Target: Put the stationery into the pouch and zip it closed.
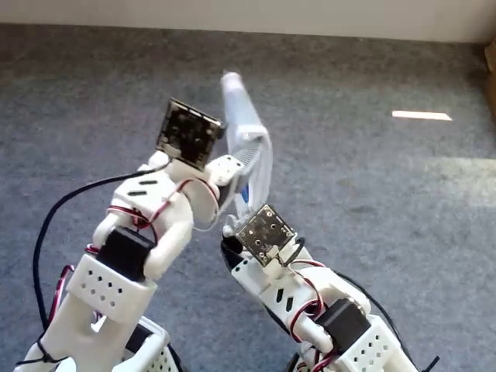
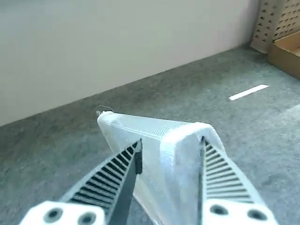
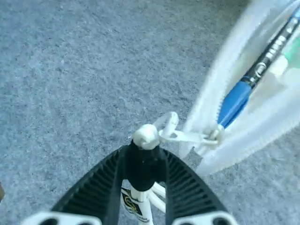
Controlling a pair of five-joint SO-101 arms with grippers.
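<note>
you have the left gripper part open around the pouch, zip pull in the right gripper; pen inside, zipping outstanding.

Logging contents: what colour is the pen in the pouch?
The pen is blue and black; right wrist view.

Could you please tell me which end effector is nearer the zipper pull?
Right. The right end effector grips the zipper pull itself; the left end effector is part open around the pouch body, away from the pull.
</note>
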